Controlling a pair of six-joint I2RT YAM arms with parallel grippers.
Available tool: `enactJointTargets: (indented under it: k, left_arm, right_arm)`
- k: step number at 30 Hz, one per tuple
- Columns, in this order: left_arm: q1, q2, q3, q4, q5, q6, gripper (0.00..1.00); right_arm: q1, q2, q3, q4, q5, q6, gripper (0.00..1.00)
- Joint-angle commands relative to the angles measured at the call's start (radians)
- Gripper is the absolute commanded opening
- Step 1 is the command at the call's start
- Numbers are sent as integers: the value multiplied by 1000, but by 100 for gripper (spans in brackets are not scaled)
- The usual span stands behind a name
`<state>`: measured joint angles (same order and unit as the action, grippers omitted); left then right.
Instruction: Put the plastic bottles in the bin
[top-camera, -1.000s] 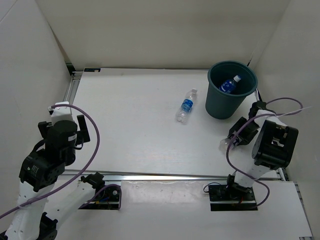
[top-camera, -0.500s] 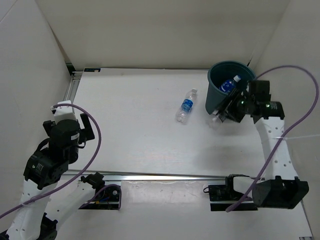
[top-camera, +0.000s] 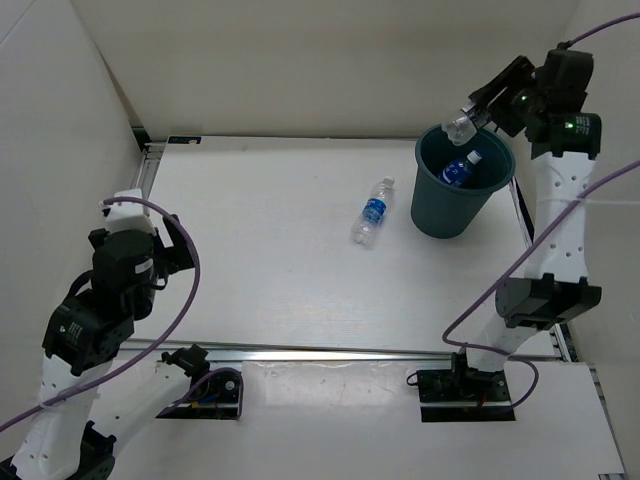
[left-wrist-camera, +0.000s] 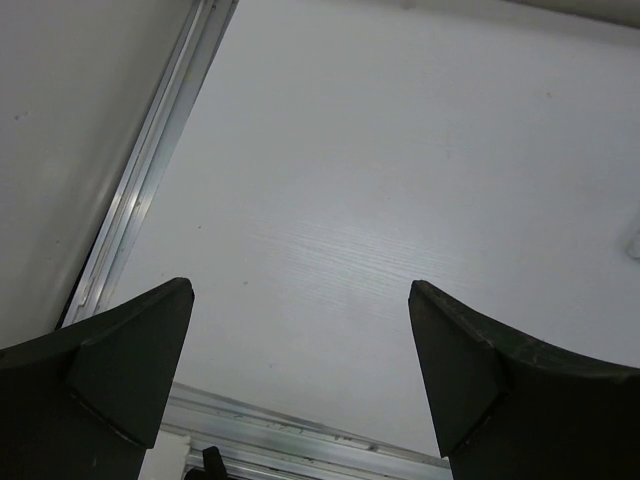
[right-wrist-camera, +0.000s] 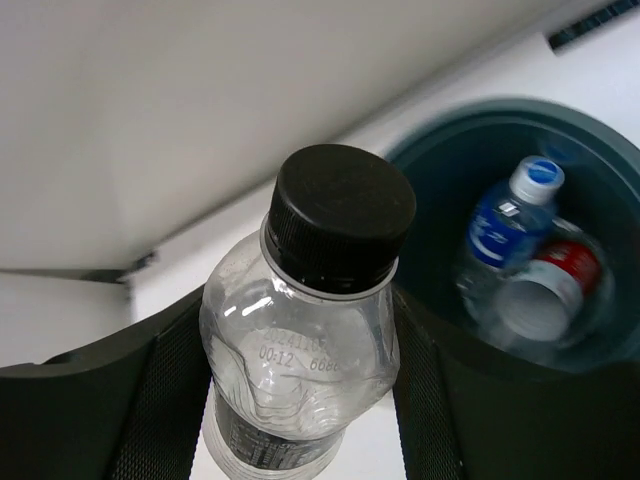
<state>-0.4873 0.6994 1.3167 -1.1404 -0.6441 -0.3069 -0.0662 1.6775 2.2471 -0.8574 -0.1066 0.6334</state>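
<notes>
While the right gripper (top-camera: 472, 115) hung high over the far rim of the bin (top-camera: 440, 212), it pinched a clear, black-capped bottle (right-wrist-camera: 305, 330) by the body, cap pointing back toward the wrist. That bottle was in the air, above the rim and not yet inside. Two bottles lay in the bin already: a blue-labelled one (right-wrist-camera: 498, 238) with a pale cap and, beside it, a red-labelled one (right-wrist-camera: 566, 266). One more blue-labelled bottle (top-camera: 373, 212) lay on its side on the table (top-camera: 270, 270), left of the bin and apart from it. By that count, two were done, one looked ready to drop, and one was left to fetch.

The left gripper (left-wrist-camera: 300, 300) hovered over the table's left side with its fingers spread wide and nothing between them.

The bin stood near the far right corner, close to the back and right walls, so room around it was tight on those sides. Its mouth was wide compared with a bottle. White tabletop stretched between the lying bottle and the left arm. A metal rail (left-wrist-camera: 150, 200) ran along the table's left edge, next to the left wall.
</notes>
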Motion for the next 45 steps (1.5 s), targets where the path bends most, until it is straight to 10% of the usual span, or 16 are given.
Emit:
enactJointTargets:
  k: [1,7,11,14,23,32,39,45]
  left_arm:
    - [4,14,90,16,50,5,100]
    - [4,45,147,-2,139,5,100]
    - [4,54,95,63,223,19,100]
    - [4,73,56,175,311,38,100]
    - [4,380,174,493,454,0,100]
    - [177,1220,711,645,1303,-149,100]
    - [155,1706,1183,645,1417,-232,100]
    - [-2,1755,1161,654,1319,-60,100]
  right_arm:
    - [-1,4,-133,87,77,-33,25]
    - [-1,27,-204,178,100,-105,34]
    - [-12,80,-123,72,120,-147,84]
    - [-43,4,-221,66,180,-138,99]
    - [-22,-194,-322,50,-5,-26,99]
    - [-93,-496,-466,8,-125,2,99]
    - [-201,-614,-362,-112,-162,-44,99]
    - [-201,-628,-248,-172,-143,-64,99]
